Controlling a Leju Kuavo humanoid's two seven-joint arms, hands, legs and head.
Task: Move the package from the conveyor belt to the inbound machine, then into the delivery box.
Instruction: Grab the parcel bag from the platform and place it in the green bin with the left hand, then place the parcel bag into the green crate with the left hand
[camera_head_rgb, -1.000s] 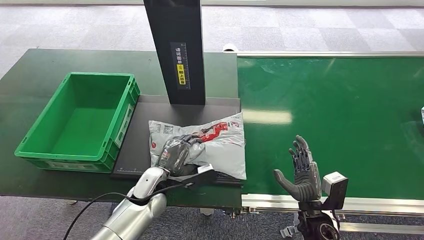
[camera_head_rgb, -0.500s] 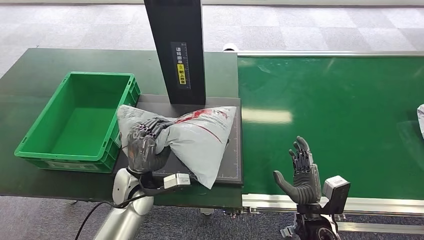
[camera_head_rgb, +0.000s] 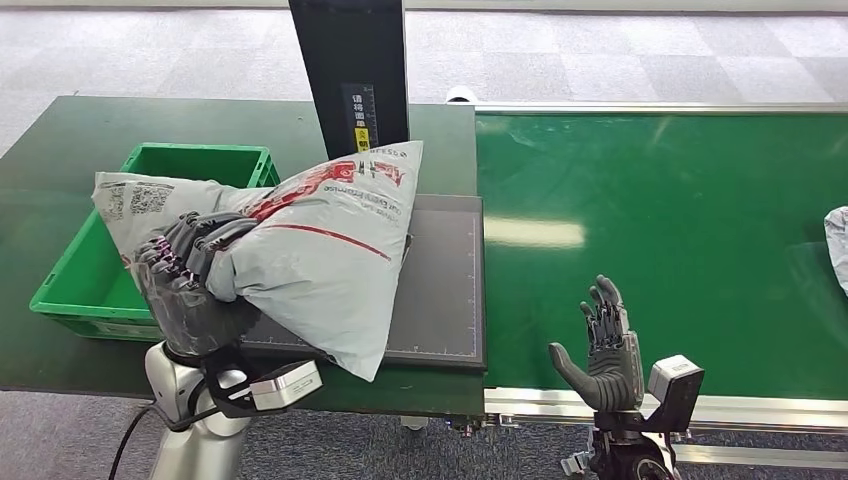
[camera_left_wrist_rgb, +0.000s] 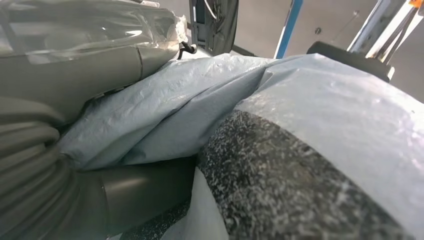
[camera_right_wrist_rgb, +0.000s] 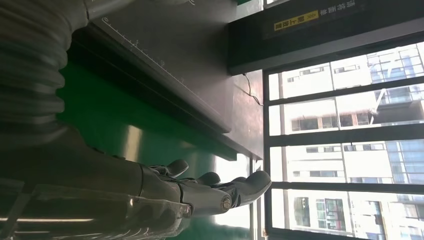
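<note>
A grey plastic package (camera_head_rgb: 310, 240) with red print hangs in the air, lifted off the black inbound machine plate (camera_head_rgb: 445, 290). My left hand (camera_head_rgb: 190, 285) grips its left end, fingers wrapped over the bag, near the right wall of the green delivery box (camera_head_rgb: 70, 290). In the left wrist view the package (camera_left_wrist_rgb: 200, 115) lies pressed against my left hand (camera_left_wrist_rgb: 75, 70). My right hand (camera_head_rgb: 605, 345) is held up open over the near edge of the green conveyor belt (camera_head_rgb: 660, 210), holding nothing; the right wrist view shows my right hand (camera_right_wrist_rgb: 200, 192) with its fingers spread.
The machine's black post (camera_head_rgb: 355, 80) rises behind the plate. Another grey package (camera_head_rgb: 838, 235) lies at the belt's right edge. The dark green table (camera_head_rgb: 60, 140) extends behind and left of the box.
My left hand has lifted the package off the machine plate and carried it up and left toward the green box. The second package has come further in at the belt's right edge.
</note>
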